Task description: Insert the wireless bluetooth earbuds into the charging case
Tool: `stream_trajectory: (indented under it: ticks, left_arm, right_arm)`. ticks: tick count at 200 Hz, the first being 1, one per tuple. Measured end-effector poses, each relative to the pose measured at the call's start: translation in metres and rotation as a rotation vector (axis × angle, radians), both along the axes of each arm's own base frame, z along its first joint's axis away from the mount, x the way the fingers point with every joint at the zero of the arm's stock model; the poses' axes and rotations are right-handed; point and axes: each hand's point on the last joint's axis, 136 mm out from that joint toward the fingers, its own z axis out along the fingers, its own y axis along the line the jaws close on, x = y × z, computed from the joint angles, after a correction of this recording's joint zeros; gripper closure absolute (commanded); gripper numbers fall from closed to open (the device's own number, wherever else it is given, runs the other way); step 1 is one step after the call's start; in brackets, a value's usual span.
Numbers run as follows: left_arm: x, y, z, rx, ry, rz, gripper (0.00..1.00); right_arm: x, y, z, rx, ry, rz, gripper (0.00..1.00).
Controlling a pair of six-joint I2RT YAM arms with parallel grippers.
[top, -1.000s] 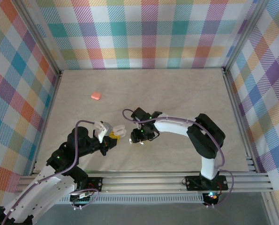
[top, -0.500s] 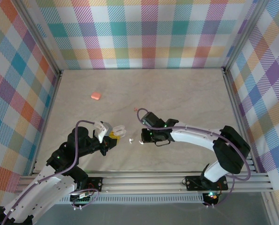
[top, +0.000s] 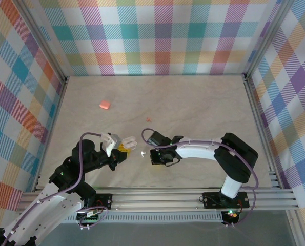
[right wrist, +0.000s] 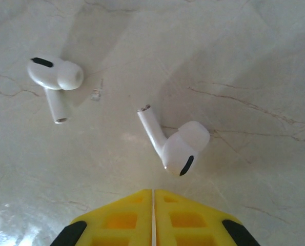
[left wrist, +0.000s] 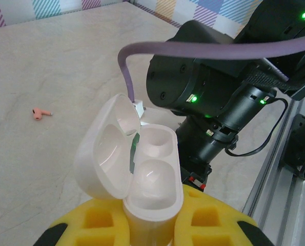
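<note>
My left gripper (left wrist: 152, 228) is shut on the white charging case (left wrist: 151, 177), holding it upright with its lid swung open to the left and both wells empty. In the top view the charging case (top: 127, 142) sits at the left gripper (top: 120, 149) tips. Two glossy white earbuds lie on the table before my right gripper (right wrist: 153, 193), one near (right wrist: 179, 149) and one farther left (right wrist: 56, 76). That gripper is shut with nothing between its yellow pads (right wrist: 120, 219). A white earbud (top: 143, 152) lies between the charging case and the right gripper (top: 153, 155). A salmon-pink earbud (top: 148, 119) lies farther back, to the right of the case.
A salmon-pink case (top: 105, 104) lies shut at the back left of the table. The right arm's black wrist (left wrist: 214, 97) stands close behind the held case. Plaid walls and a metal frame (top: 255, 107) bound the table.
My right gripper has closed from part open to shut, empty. The right arm swung out to the right and came partway back. The left arm and case have stayed still.
</note>
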Motion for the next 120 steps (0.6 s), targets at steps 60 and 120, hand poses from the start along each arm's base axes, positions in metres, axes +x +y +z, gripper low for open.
stream_trajectory:
  ticks: [60, 120]
  left_arm:
    - [0.000, 0.000, 0.000, -0.005, 0.008, 0.004, 1.00]
    - [0.001, 0.000, -0.002, -0.001, 0.015, 0.004, 1.00]
  right_arm:
    - [0.016, -0.013, -0.004, -0.039, -0.014, -0.035, 0.88]
    - [0.053, -0.023, 0.005, -0.027, -0.046, -0.097, 0.88]
